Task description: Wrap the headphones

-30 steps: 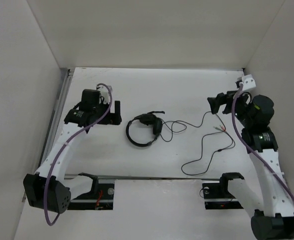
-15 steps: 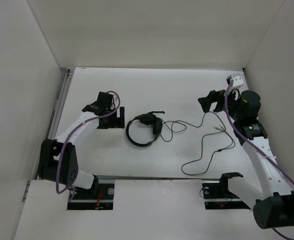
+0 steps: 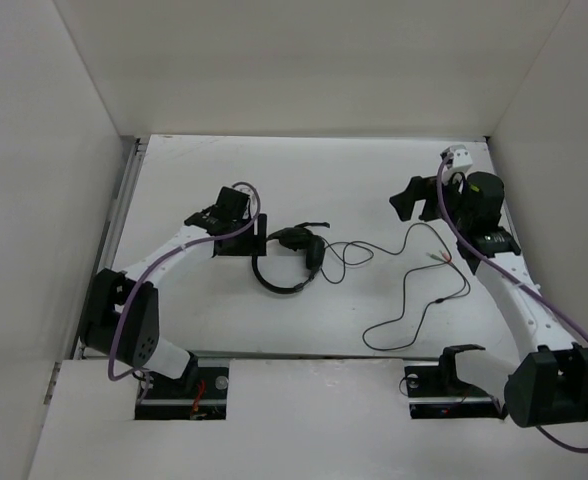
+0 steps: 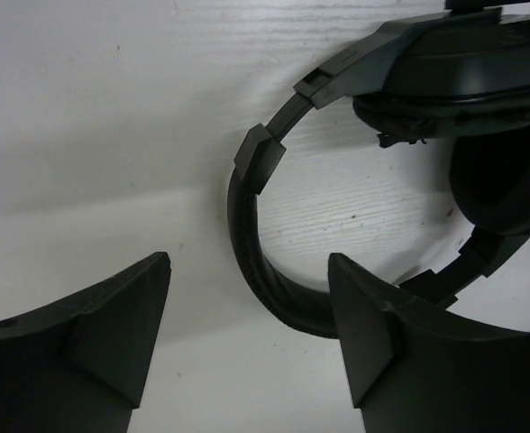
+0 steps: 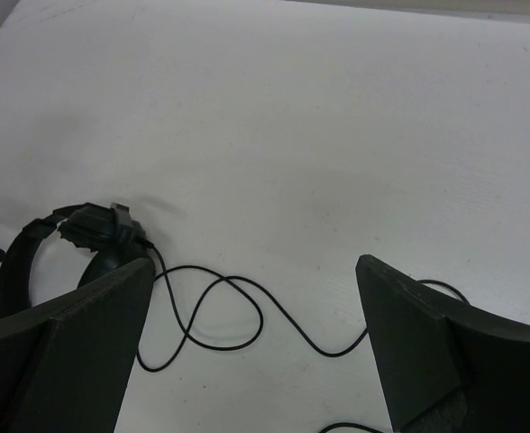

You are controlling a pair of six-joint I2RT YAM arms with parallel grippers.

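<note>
The black headphones [image 3: 287,259] lie flat at mid-table, headband ring toward the near side, earcups [image 3: 302,240] folded together at the far side. Their thin black cable [image 3: 406,290] snakes right, ending in reddish plug tips [image 3: 442,257]. My left gripper [image 3: 260,237] is open and empty, right at the headband's left side; in the left wrist view [image 4: 249,271] the headband [image 4: 247,262] curves between the fingers without touching them. My right gripper [image 3: 408,199] is open and empty above the cable's far right part; its wrist view [image 5: 256,266] shows cable loops [image 5: 220,307] and the headphones [image 5: 76,234].
White walls close in the table on the left, back and right. A metal rail [image 3: 122,205] runs along the left edge. Two black mounts [image 3: 444,380] sit at the near edge by the arm bases.
My left gripper has moved right, from the left side of the table up to the headband. My right gripper has moved left and a little farther back. The headphones and cable lie unmoved.
</note>
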